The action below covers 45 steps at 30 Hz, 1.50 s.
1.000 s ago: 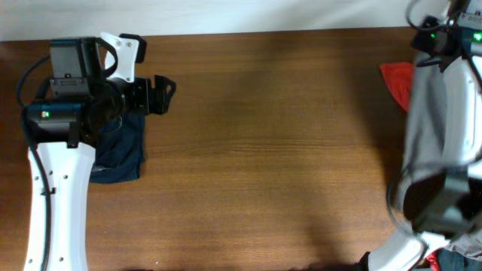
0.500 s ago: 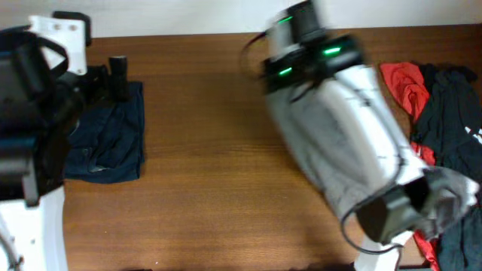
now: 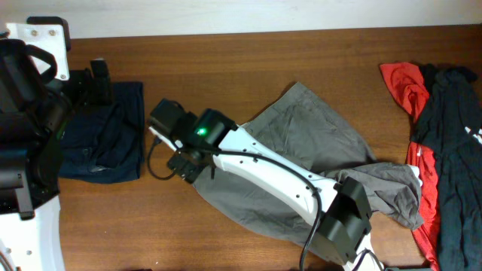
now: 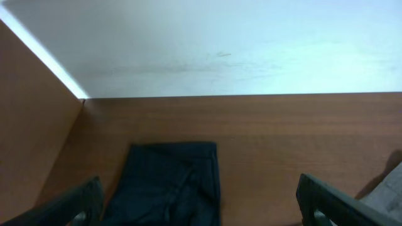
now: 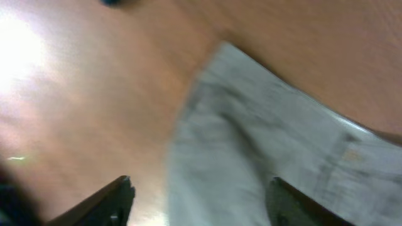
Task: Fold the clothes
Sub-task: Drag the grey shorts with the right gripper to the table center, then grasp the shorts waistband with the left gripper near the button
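Cloth first — the grey-khaki shorts (image 3: pixel 320 128) lie unfolded and wrinkled on the brown table (image 3: pixel 248 60), right of its middle. One corner points toward the far edge and a bunched end trails off to the near right. My right arm (image 3: pixel 271 177) reaches diagonally across them from the near right corner. My right gripper (image 3: pixel 179 156) sits at their left edge, where the fabric gives way to bare wood. The right wrist view is blurred, yet it shows my two fingers (image 5: pixel 116 194) standing well apart, with the pale cloth below and between them and nothing pinched. Whether the tips touch the cloth I cannot tell. Off to the left, apart from the shorts, a dark navy garment (image 3: pixel 113 143) lies in a compact rectangle near the table's left side. My left gripper (image 3: pixel 96 75) hangs over its far end, jaws spread wide with nothing held. The left wrist view looks down on that navy cloth and across bare wood to a pale wall (image 4: pixel 220 44) — a sliver of the grey fabric also shows at its right border. Along the table's right edge lie a red garment (image 3: pixel 403 83) and a black garment (image 3: pixel 452 150), the red one close beside the shorts' bunched end.
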{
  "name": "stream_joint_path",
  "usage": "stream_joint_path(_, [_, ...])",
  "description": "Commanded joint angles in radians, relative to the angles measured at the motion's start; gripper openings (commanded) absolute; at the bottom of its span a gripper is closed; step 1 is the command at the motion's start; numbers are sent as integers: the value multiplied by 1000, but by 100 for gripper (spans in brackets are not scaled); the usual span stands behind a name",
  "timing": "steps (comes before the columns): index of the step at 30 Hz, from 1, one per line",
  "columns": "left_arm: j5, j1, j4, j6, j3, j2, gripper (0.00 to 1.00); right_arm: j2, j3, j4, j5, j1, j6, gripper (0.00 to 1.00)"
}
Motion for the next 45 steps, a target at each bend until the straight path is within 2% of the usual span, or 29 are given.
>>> stream_joint_path(1, [-3,6,-3,17,8,25,98,-27,2,-29,167,-114,87,73])
stream_joint_path(4, [140,4,-18,17,8,65,90,-27,2,-69,148,-250,197,74])
stream_joint_path(7, [325,-12,-33,18,8,132,63,-27,2,-84,21,-416,239,74])
stream_joint_path(9, [435,-42,-40,45,8,200,31,-27,2,-85,-76,-516,239,73])
stream_joint_path(11, [510,-87,-43,84,8,283,18,-27,2,-84,-212,-626,207,73])
stream_joint_path(12, [520,-104,-43,93,8,312,15,-27,2,-84,-276,-667,170,73])
stream_joint_path(17, [528,-227,-32,151,8,508,16,-31,2,-127,-494,-847,76,67])
stream_joint_path(19, [560,-259,-31,151,8,573,38,-35,2,-156,-500,-899,76,66])
stream_joint_path(20, [584,-272,-29,151,8,600,39,-37,2,-170,-500,-922,76,66])
stream_joint_path(21, [602,-289,-18,151,8,634,15,-39,2,-178,-500,-939,76,66])
stream_joint_path(22, [606,-309,-8,152,8,672,0,-42,2,-185,-500,-959,76,65])
stream_joint_path(25, [607,-362,-4,167,8,754,0,-46,2,-186,-500,-989,76,65])
stream_joint_path(31, [597,-504,-11,385,8,915,0,-49,2,-184,-499,-1004,77,65])
stream_joint_path(34, [539,-552,-3,427,8,967,0,-49,2,-185,-499,-1003,76,65])
stream_joint_path(41, [399,-584,75,412,8,1051,0,-49,2,-184,-496,-1003,77,65])
stream_joint_path(45, [184,-573,156,267,8,1101,0,-49,2,-185,-496,-1003,77,65])
